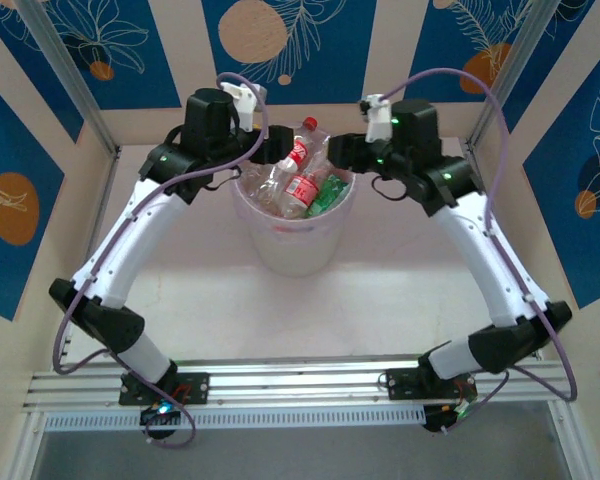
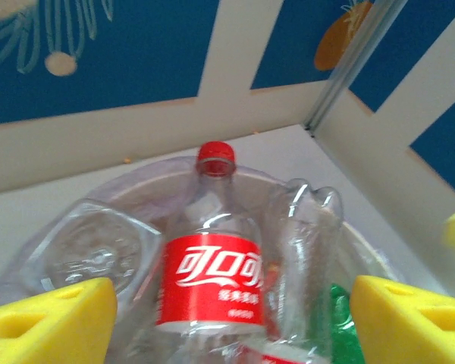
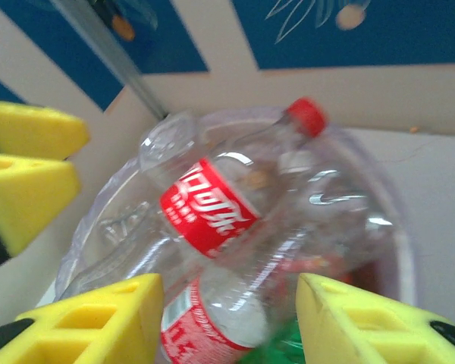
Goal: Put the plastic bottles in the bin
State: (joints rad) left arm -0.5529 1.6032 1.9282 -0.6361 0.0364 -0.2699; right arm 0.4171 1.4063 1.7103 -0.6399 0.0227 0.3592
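While the left jaws and the right jaws are hanging spread wide on either side of the bin [image 1: 292,250], neither pair is pinching anything. The bin is sitting between and just below the two pairs, its rim close under their yellow pads [image 2: 53,322]. The plastic bottles [image 1: 298,175] are lying heaped inside it, piling up above the rim.

Ahead of the left jaws, centred in their gap, a red-labelled bottle [image 2: 211,280] is standing nearly upright with its red cap [image 2: 214,155] pointing away. Just right of it a crumpled clear bottle [image 2: 299,243] is leaning against it. Towards the left pad the base of another clear bottle [image 2: 91,254] is facing outward. A green bottle [image 2: 341,322] is peeking out beside the right pad.

Ahead of the right jaws a tilted bottle [image 3: 208,208] is lying across the heap, and a lower labelled bottle [image 3: 201,322] is resting beneath it, near the left pad.

The bin is standing on the pale table [image 1: 410,290]. Beyond both pairs of jaws, blue walls [image 1: 180,50] painted with white leaves and orange circles are enclosing the table, with a metal post [image 1: 70,80] running up in the corner.
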